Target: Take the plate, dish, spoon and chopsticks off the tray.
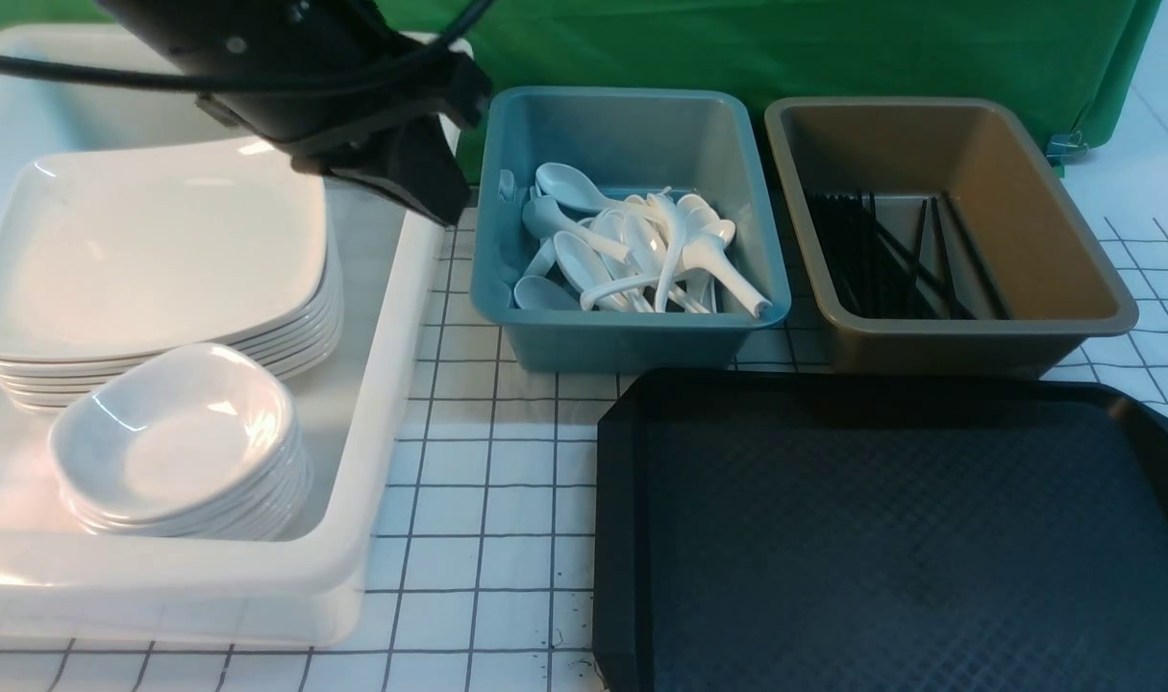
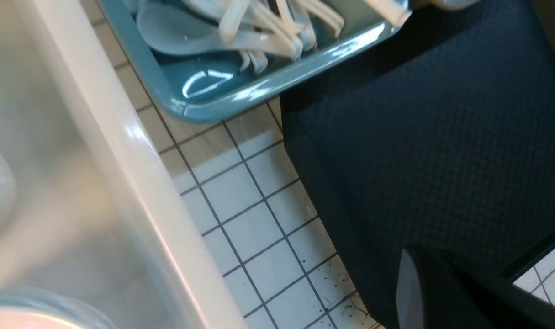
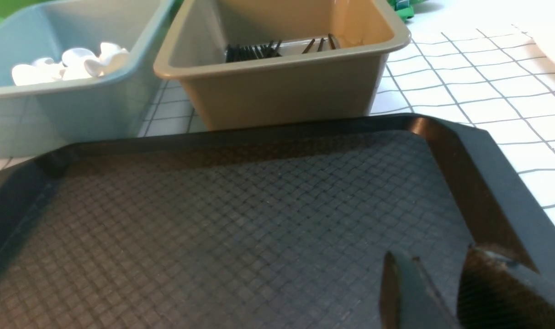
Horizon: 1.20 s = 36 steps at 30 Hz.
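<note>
Your large black diamond-textured plastic tray [image 1: 891,538] lies bare, so clearing looks finished; left gripper [image 2: 412,292] closed and empty, right gripper [image 3: 435,292] part-open, empty. Next, pull both arms back.

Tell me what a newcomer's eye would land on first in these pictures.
Probably the big black tray at front right, its textured surface showing nothing on it. Next, the sorted tableware: a stack of square white plates with a stack of small dishes in front of it, both in the white tub on the left. Behind the tray stand a blue bin of white soup spoons and a brown bin of black chopsticks.
</note>
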Available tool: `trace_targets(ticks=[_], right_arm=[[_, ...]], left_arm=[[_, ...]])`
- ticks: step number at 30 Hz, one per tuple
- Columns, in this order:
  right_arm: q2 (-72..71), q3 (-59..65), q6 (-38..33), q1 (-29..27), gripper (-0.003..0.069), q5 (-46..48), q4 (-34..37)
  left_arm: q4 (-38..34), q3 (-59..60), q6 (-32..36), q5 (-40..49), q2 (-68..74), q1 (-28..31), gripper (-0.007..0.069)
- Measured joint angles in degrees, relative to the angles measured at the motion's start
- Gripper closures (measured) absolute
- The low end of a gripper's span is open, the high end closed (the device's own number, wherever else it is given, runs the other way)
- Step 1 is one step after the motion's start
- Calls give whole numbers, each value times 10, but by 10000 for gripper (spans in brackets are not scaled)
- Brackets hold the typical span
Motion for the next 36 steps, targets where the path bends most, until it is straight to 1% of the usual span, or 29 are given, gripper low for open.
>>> trace_targets(ticks=[3, 9, 15, 18, 21, 22, 24, 25, 26, 27, 30, 31, 32, 33, 36], right_arm=[[0, 0, -3, 0, 419, 3, 0], [0, -1, -89, 0, 419, 4, -1], [0, -1, -104, 0, 419, 4, -1], [0, -1, -105, 0, 419, 4, -1], [0, -1, -105, 0, 419, 4, -1], [0, -1, -105, 0, 419, 4, -1], [0, -1, -105, 0, 419, 4, -1], [0, -1, -105, 0, 419, 4, -1], [0, -1, -105, 0, 419, 4, -1], [0, -1, -105, 0, 419, 4, -1], [0, -1, -105, 0, 419, 4, -1], [0, -1, -105, 0, 419, 4, -1], [0, -1, -105, 0, 419, 4, -1], [0, -1, -105, 0, 419, 4, -1], [0, -1, -105, 0, 419, 4, -1]], left_arm=[[13, 0, 0, 1, -27, 0, 620], [44, 0, 1, 1, -115, 0, 620], [54, 14, 1, -1, -190, 0, 620], [54, 75, 1, -2, -258, 0, 620], [52, 163, 1, -6, -337, 0, 620], [52, 170, 1, -6, -343, 0, 620], [38, 259, 0, -47, -417, 0, 620], [28, 299, 0, -82, -455, 0, 620], [27, 315, 0, -95, -461, 0, 620], [12, 378, 5, -145, -512, 0, 620], [0, 486, 12, -268, -590, 0, 620], [-1, 517, 12, -309, -610, 0, 620], [-2, 517, 12, -317, -614, 0, 620], [-9, 563, 13, -379, -640, 0, 620], [-22, 619, 13, -449, -674, 0, 620]])
